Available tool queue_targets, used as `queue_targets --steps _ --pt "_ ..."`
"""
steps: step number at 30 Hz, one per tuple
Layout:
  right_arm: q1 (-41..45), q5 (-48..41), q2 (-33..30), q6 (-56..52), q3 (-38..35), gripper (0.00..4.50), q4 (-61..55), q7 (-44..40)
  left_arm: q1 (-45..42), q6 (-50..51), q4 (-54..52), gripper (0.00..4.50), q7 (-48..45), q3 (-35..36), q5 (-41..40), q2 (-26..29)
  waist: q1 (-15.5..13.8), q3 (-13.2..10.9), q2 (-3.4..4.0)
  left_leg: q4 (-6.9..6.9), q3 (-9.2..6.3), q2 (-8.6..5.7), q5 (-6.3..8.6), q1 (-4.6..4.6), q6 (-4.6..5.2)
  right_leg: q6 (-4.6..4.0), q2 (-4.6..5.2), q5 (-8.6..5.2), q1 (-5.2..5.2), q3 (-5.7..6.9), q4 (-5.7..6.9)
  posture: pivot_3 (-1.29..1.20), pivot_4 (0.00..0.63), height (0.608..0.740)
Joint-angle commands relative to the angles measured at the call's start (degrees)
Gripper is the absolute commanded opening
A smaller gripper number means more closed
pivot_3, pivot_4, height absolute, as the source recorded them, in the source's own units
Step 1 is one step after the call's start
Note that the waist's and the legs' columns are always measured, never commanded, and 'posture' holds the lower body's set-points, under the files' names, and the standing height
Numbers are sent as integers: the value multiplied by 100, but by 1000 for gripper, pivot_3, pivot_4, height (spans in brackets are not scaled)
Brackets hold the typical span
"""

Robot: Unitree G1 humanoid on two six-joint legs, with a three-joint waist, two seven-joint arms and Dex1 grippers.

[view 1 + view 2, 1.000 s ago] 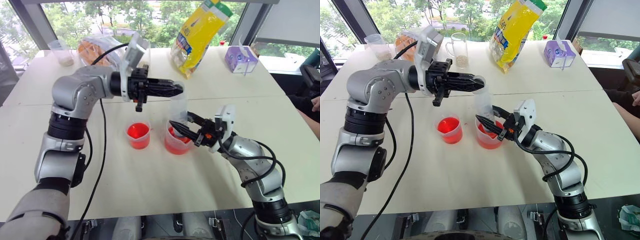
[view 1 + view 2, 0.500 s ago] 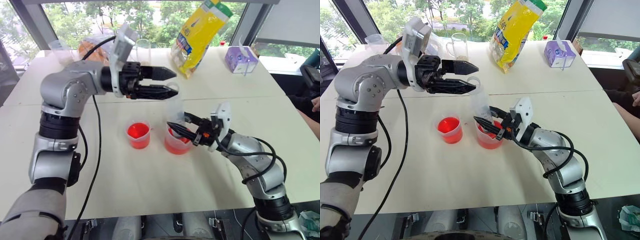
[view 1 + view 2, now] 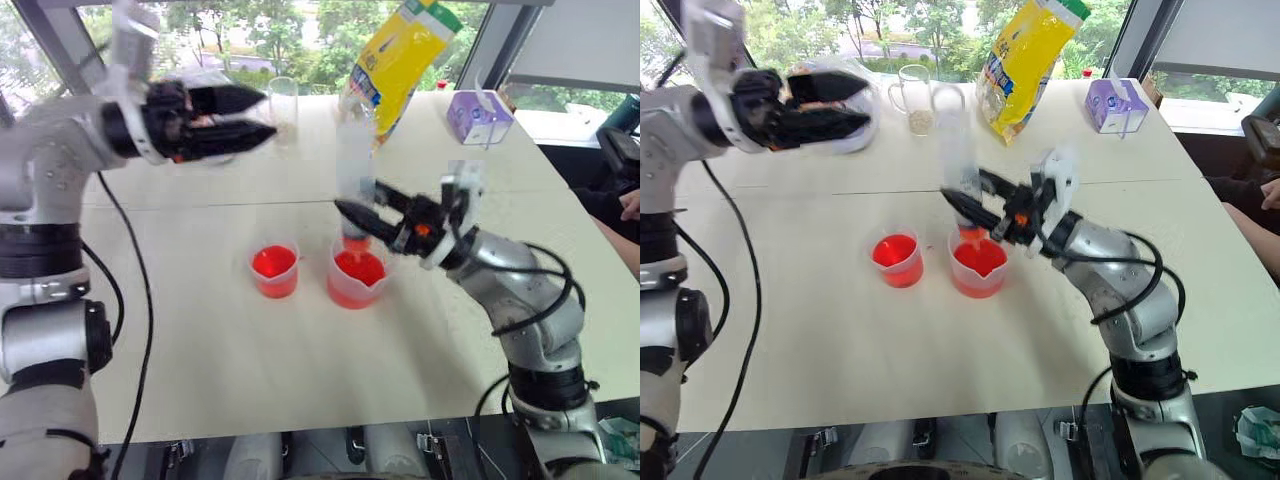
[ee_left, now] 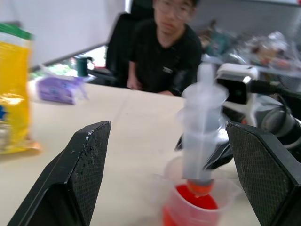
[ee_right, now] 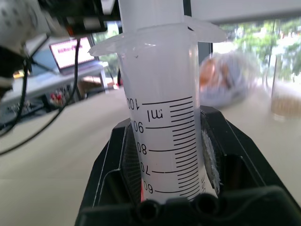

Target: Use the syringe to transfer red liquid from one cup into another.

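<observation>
Two clear cups stand side by side on the tabletop, each holding red liquid: the narrower cup toward the left, the wider cup just beside it. One syringe stands upright, its orange tip just above the wider cup, clamped low on the barrel by the right pincer. The left pincer hangs spread wide and empty, well apart to the left.
</observation>
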State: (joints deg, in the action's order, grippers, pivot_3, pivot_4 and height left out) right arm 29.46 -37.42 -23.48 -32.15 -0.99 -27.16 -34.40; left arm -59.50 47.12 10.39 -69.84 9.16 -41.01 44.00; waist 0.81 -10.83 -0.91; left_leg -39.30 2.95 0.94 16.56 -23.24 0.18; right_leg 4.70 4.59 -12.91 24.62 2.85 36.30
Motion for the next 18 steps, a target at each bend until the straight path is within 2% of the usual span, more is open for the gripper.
queue_targets --steps 1,8,13,18 --pt "691 -378 283 -9 51 1377 122 -143 -315 165 29 3990 227 582 -405 80 -6 0 0 1 -1 0 0 0 0 0 0 0 0 1 1 0 150 740" --pt "1520 -95 1107 454 605 1377 1420 -683 -391 466 -238 3990 598 1025 -864 235 -12 1 -1 1 0 -1 0 -4 0 0 6 0 0 3 4 0 150 740" --pt "1491 246 1556 935 925 1377 2256 -1097 -336 671 -508 3990 749 1175 -1094 464 7 0 -1 1 2 -2 0 -7 0 0 9 1 0 3 -1 0 150 740" --pt "1245 564 1695 1252 1143 1377 2613 -1411 -130 846 -875 3990 814 1116 -1315 512 0 0 0 1 1 -1 0 -7 -1 0 8 0 1 4 2 0 150 740"
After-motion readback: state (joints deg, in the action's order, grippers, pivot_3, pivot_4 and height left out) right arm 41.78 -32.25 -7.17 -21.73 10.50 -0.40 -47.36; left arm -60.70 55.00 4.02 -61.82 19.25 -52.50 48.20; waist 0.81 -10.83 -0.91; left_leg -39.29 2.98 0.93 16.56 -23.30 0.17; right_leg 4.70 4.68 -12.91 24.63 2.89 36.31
